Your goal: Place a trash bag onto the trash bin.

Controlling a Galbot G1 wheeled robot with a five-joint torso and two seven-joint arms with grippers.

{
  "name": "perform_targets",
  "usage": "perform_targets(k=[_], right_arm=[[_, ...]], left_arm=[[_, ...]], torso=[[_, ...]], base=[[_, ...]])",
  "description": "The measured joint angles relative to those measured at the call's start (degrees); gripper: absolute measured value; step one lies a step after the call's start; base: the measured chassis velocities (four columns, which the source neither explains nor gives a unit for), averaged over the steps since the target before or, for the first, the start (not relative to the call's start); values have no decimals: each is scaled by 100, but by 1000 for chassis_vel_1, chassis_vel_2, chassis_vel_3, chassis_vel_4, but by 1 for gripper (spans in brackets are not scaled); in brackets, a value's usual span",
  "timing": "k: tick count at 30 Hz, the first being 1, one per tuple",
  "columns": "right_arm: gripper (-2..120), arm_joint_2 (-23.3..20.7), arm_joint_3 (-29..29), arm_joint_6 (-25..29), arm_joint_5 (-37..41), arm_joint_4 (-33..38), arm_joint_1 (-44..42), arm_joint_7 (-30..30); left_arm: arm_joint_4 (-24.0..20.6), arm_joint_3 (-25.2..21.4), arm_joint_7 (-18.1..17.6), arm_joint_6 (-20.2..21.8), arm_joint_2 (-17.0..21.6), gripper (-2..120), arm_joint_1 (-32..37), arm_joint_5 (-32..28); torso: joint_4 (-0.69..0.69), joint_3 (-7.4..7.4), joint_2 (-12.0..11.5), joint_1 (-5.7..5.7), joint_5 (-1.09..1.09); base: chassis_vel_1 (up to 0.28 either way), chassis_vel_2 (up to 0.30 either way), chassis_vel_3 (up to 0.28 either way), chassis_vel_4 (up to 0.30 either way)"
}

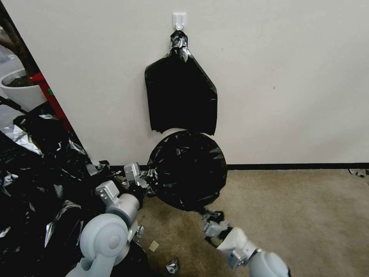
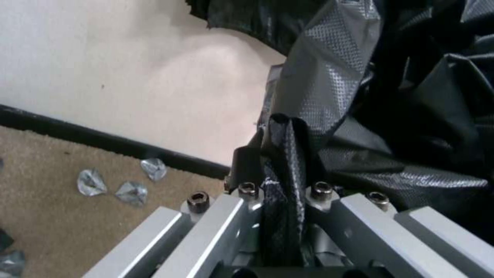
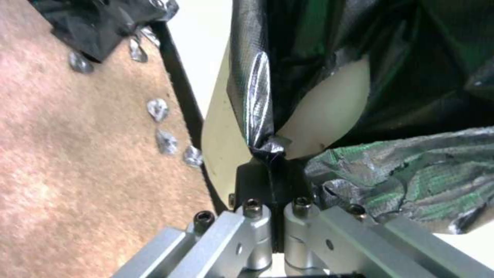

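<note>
The head view looks forward and down at the plain cream wall (image 1: 288,77) and beige carpet (image 1: 300,215); both wrist views sit close against the wrinkled glossy black plastic trash bag (image 1: 188,169), sharing it.

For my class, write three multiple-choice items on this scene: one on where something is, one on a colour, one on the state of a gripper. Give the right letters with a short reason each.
1. Where does the flat black bundle hang?
A. from a white hook on the wall
B. from a chair back
C. from a door handle

2. What colour is the trash bin that shows where the trash bag gapes?
A. red
B. cream-white
C. blue

3. What is the left gripper doing?
A. open above the carpet
B. shut on a fold of the trash bag
C. holding a bottle

Answers:
1 A, the bundle's knotted top hangs on the hook on the wall.
2 B, the right wrist view shows a pale cream side between black folds.
3 B, the left wrist view shows black plastic pinched between the fingers; the right gripper pinches the bag too.
</note>
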Motion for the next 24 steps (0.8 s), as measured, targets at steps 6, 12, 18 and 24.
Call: perform_targets(k=[6,12,18,24], right_arm=[[18,-207,120,1003,560,18,-158,-378],[43,-469,944,2148,1539,4,-235,-2665],[62,-745,1210,1918,3489,210,-355,-3849],[66,-928,534,669,6558,1064,-493,-3633]], left_arm=[[27,-6,6,-13,1,3,-92,4],[116,-77,13,-58,61,3,-212,-28],[231,-123,23,-213,95,3,-222,-33],[324,-63,35,-323,88,3,-83,101]], torso=[[0,0,0,0,2],[-1,0,0,0,1],[0,0,0,0,0],[0,0,0,0,0]], base=[[0,0,0,0],[0,0,0,0],[0,0,0,0],[0,0,0,0]])
